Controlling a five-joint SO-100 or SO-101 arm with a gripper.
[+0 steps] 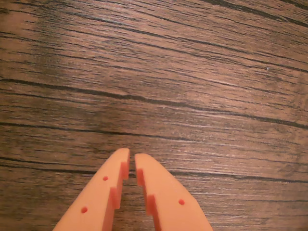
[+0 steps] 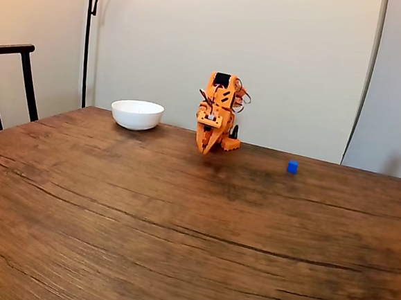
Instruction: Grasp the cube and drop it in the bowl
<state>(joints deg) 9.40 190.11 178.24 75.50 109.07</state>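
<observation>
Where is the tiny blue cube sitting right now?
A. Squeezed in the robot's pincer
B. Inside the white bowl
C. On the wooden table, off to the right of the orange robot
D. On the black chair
C. In the fixed view the tiny bright-blue cube rests on the brown wooden table, right of the orange robot arm, while the round white bowl stands on its left.

I see warm, dim, even light in both views. In the wrist view the gripper (image 1: pixel 132 159) looks soft, and the table (image 2: pixel 146 222) shows faint sheen.
</observation>
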